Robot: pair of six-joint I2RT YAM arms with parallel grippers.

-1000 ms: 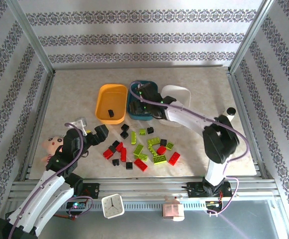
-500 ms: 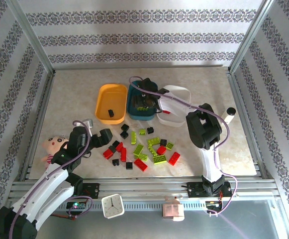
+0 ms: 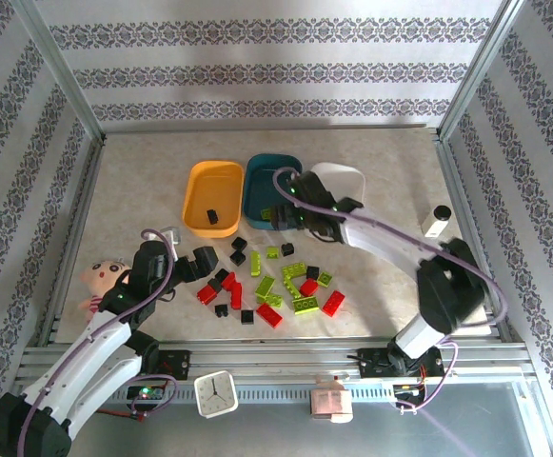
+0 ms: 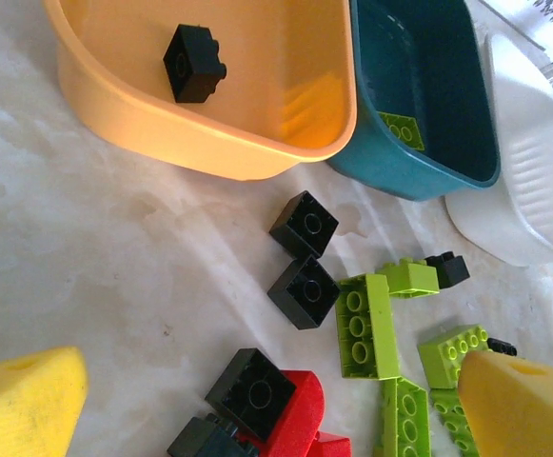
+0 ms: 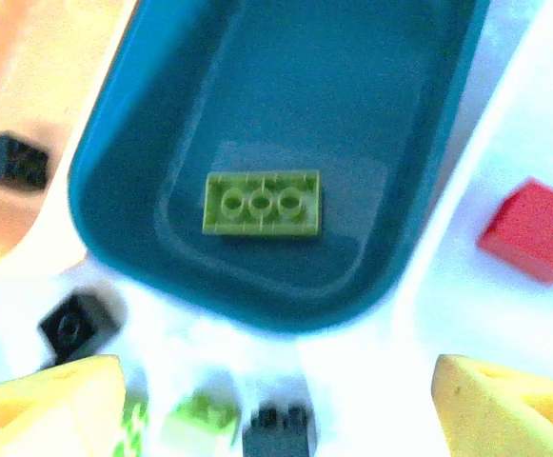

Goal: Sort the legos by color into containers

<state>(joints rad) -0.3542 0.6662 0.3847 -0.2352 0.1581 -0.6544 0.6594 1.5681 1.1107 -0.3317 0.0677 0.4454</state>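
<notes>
Lining the upper middle of the frame, 3 trays stand side by side on a beige marbled worktop (image 3: 143, 181).
- Orange-yellow tray (image 3: 192, 195), leftmost: 1 black brick (image 3: 211, 216) inside.
- Dark teal tray (image 3: 262, 183), middle: 1 lime brick (image 5: 262, 203) lying flat, studs down.
- White tray (image 3: 347, 176), rightmost: 1 red brick (image 5: 533, 243) inside.
- Loose legos (image 3: 266, 281): red, lime and black, scattered at frame centre, below the trays.
- Left claw (image 3: 187, 249): lower left, at the left edge of the scatter, spread fully wide, holding nothing.
- Right claw (image 5: 278, 400): above the near end of the teal tray, yellow pads (image 5: 48, 400) wide apart, nothing between them.
- Room: striped patterned wallpaper (image 3: 276, 71) on 3 sides, aluminium posts (image 3: 67, 81) at the corners.
- Sundries: doll (image 3: 100, 276) at left edge; clock (image 3: 217, 392) at bottom; black-capped white cylinder (image 3: 436, 221) at right.
</notes>
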